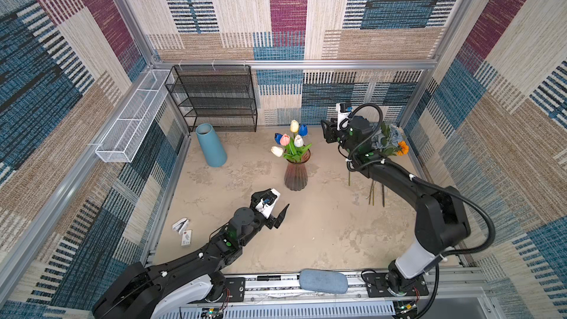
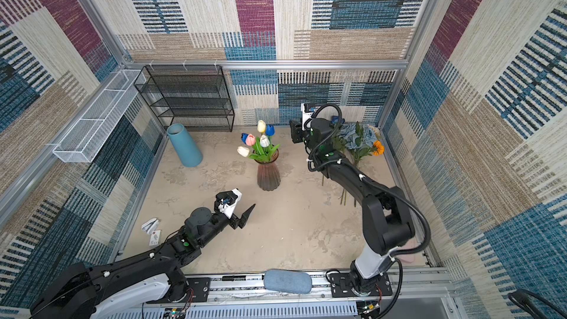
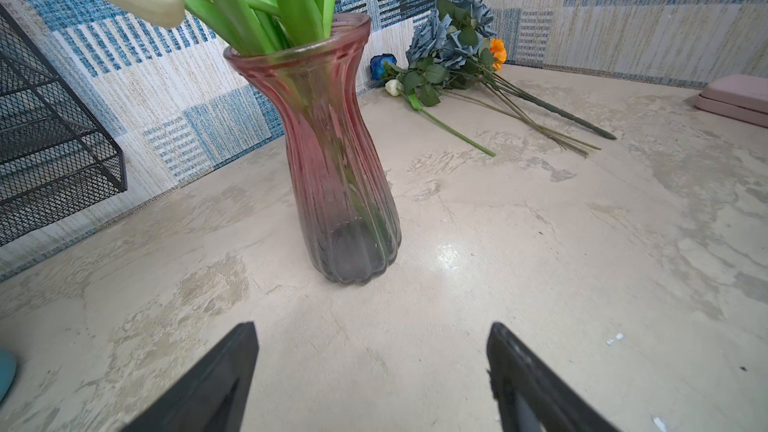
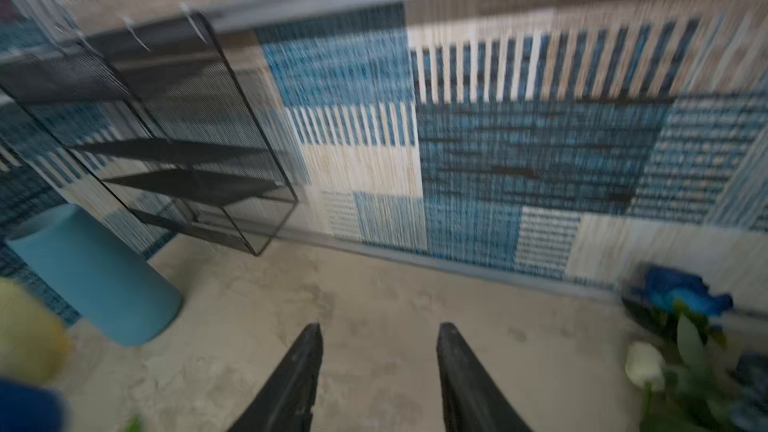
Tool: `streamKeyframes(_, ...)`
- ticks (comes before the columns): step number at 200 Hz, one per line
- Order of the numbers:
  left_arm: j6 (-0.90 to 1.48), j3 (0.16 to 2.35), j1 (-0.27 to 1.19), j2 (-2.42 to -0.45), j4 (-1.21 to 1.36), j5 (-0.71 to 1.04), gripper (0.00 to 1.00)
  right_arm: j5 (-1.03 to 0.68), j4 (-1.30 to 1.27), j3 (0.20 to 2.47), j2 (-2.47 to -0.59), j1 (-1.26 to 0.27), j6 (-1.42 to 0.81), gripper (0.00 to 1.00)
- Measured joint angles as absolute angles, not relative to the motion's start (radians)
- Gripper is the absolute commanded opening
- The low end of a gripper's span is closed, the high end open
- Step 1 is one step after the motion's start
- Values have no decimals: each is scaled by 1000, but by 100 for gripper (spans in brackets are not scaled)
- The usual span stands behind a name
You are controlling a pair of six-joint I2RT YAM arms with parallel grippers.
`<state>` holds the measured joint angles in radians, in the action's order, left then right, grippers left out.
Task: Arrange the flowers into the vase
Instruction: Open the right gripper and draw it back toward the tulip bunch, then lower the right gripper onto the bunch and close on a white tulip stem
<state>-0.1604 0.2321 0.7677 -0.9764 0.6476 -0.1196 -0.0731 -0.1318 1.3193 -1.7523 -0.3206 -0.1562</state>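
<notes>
Pink-to-grey ribbed glass vase (image 1: pixel 296 173) stands upright mid-table, w/ tulips (image 1: pixel 291 141) (white, cream, pink, blue) already in its mouth. The other blooms lie flat near the table's far right corner, well apart from the vase: dusty-blue rose bunch (image 2: pixel 357 139), orange bloom (image 2: pixel 378 147), deep-blue rose (image 3: pixel 380 66), small white bud (image 3: pixel 392 87), stems pointing toward the robot.

Task looks part done; next step is prob. fetching a stem from that pile. To do it well: come down on one stem partway along, not on the head, clear of neighbouring stems. Then lift, tip it upright, and lower the end into the gap beside the tulips w/o knocking the vase.

Right claw (image 4: pixel 380 328) is raised btwn vase and pile, facing the back wall. Its jaws are moderately apart, nothing btwn them, touching nothing; its wrist view is blurred. Left claw (image 3: pixel 372 326) hangs well above the table (image 1: pixel 306 234) in front of the vase, jaws wide apart, empty. It could steady the vase.
</notes>
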Motion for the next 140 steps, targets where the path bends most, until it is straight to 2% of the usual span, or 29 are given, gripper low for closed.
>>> streamKeyframes(44, -160, 224, 768, -962, 655, -100, 90, -36, 256, 1422, -1938, -225, -196, 42)
streamKeyframes(96, -160, 223, 768, -963, 654, -101, 91, 90, 398, 1488, -2063, -141, -204, 41)
streamKeyframes(140, -160, 223, 768, -970, 657, -101, 91, 116, 434, 1533, -2121, -128, -204, 40)
